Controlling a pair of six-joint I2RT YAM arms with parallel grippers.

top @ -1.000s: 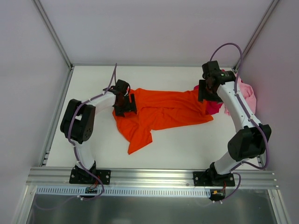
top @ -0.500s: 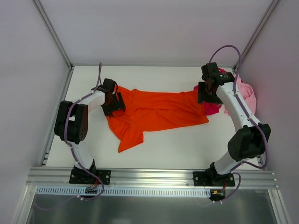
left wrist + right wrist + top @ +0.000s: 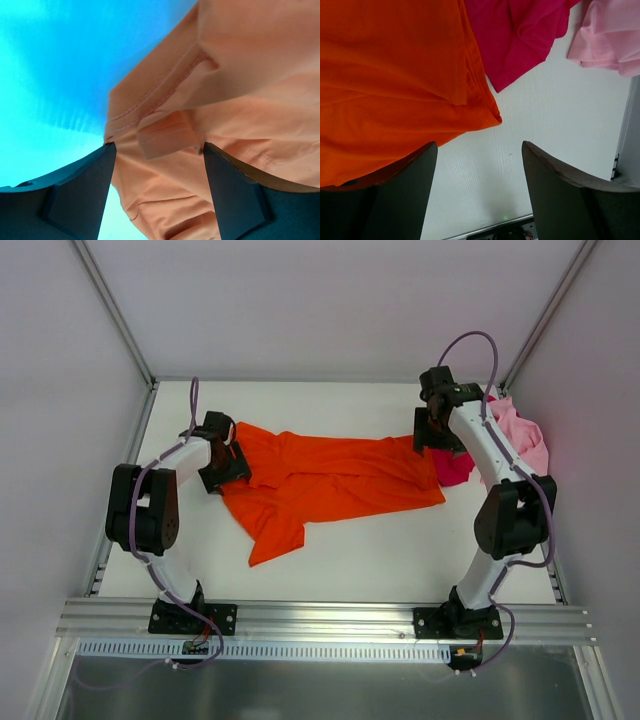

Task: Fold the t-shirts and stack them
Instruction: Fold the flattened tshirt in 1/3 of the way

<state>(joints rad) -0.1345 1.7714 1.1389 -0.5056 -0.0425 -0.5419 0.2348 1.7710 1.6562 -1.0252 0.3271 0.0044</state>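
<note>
The left claw [image 3: 157,150] is spread wide, a hem of the orange shirt [image 3: 250,90] lying between its fingers [image 3: 80,192]; the right claw [image 3: 477,147] is held open over that shirt's corner.

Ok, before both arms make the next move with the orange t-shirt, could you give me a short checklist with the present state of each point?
1. Left pincer open: ok.
2. Right pincer open: ok.
3. Cloth inside the left pincer's gap: ok, a stitched hem of the orange t-shirt lies there.
4. Cloth inside the right pincer's gap: not ok, mostly bare table shows there.
5. Orange t-shirt lying flat: not ok, it is creased and folded over itself.
6. Orange t-shirt apart from the others: not ok, its edge overlaps the red t-shirt; the pink t-shirt lies clear of it.
</note>
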